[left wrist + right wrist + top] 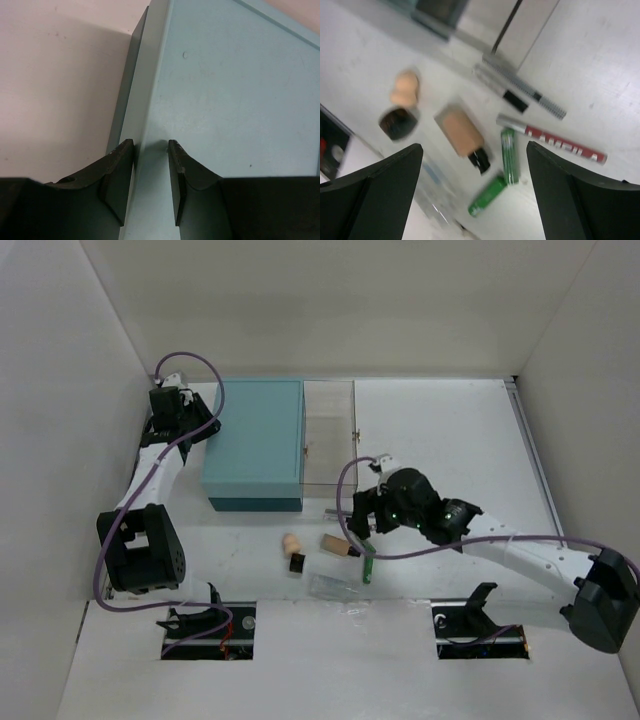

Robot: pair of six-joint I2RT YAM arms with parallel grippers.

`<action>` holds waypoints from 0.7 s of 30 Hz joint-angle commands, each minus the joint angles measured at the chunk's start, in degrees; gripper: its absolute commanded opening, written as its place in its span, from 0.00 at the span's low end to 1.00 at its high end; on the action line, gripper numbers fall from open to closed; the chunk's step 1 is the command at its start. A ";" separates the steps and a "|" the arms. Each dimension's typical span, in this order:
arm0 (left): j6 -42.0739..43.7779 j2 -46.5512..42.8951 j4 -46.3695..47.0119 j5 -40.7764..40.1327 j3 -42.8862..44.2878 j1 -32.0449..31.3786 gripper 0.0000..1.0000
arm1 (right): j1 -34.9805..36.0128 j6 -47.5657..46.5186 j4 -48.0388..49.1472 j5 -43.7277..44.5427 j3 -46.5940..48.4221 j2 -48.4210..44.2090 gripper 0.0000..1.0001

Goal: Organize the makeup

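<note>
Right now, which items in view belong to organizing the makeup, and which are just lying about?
Job: sponge, tube, black piece, green stick, grey pencil, red pencil, packet.
Other: box, held by left pincer; clear panel.

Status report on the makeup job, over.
Left gripper shut on box edge. Right gripper open over makeup. Makeup loose on table. Nothing blocking it.

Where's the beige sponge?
Top view: beige sponge sits front-centre on the table, just left of the tan tube, black piece right beside it.
</note>
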 commanded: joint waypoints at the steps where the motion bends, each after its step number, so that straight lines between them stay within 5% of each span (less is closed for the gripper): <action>1: 2.03 -0.44 -7.93 -4.00 -1.84 0.10 0.26 | 4.81 -5.59 -2.10 3.56 -0.87 -2.39 0.90; 9: 1.86 -9.84 -10.29 -7.78 3.69 0.10 0.40 | 10.44 -10.69 3.00 4.09 3.52 9.90 0.89; 11: 1.68 -13.00 -11.53 -8.05 5.63 0.27 0.59 | 10.71 -12.18 3.44 4.26 4.66 12.89 0.87; 17: 1.59 -25.03 -13.81 -10.24 3.46 -4.81 0.73 | 11.32 -14.91 7.48 4.97 6.07 18.71 0.80; 19: 0.63 -30.83 -12.85 -12.96 -1.28 -8.50 1.00 | 11.94 -15.35 8.62 4.97 6.25 19.76 0.76; 21: -0.95 -36.45 -13.02 -17.17 -6.38 -12.63 1.00 | 13.34 -16.31 9.59 5.06 6.42 20.73 0.74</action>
